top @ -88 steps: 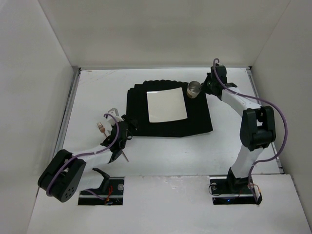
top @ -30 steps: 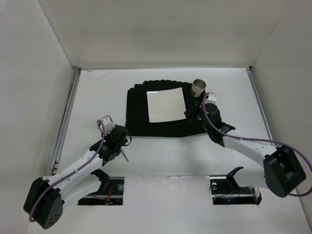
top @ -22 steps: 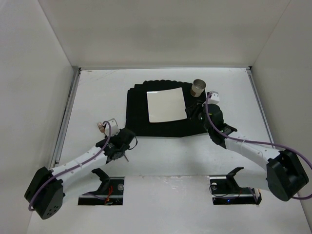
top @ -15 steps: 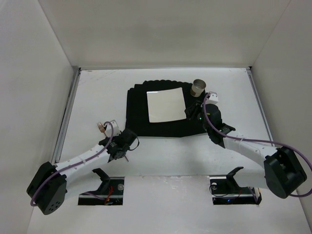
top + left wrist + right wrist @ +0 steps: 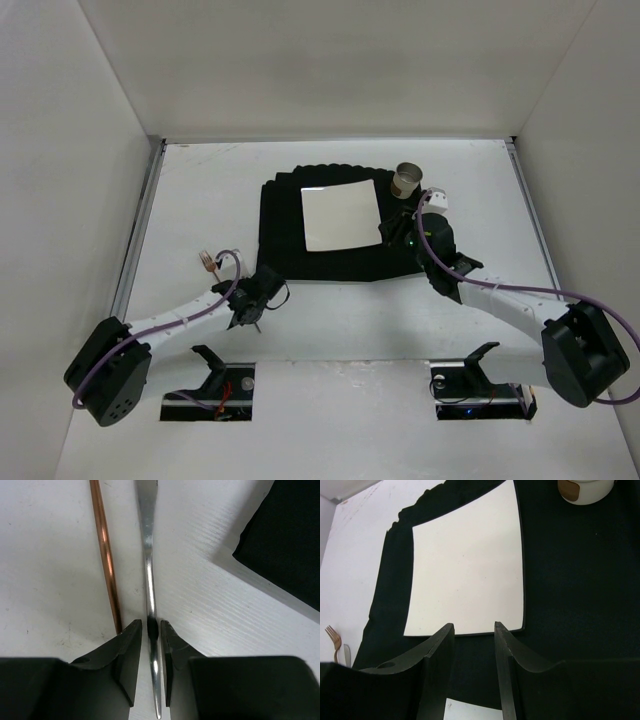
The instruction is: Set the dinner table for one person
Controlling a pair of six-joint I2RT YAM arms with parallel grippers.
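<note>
On the white dinner table (image 5: 200, 200) lies a black mat (image 5: 285, 240) with a white square plate (image 5: 342, 216) and a cup (image 5: 407, 180) at its far right corner. Left of the mat, a copper fork (image 5: 106, 555) and a silver utensil (image 5: 147, 555) lie side by side. My left gripper (image 5: 151, 625) is low over them, its jaws shut on the silver utensil's handle, which still rests on the table. My right gripper (image 5: 473, 625) hangs open over the mat, just short of the plate's (image 5: 467, 565) near edge, with nothing between its fingers.
White walls surround the table on three sides. The mat's corner (image 5: 285, 545) lies just right of the left gripper. The cup (image 5: 585, 490) stands beyond the right gripper. The fork's tines (image 5: 331, 632) show left of the mat.
My left gripper slid towards the near edge along the utensils and closed around the silver handle. My right gripper stayed over the mat and kept still.
</note>
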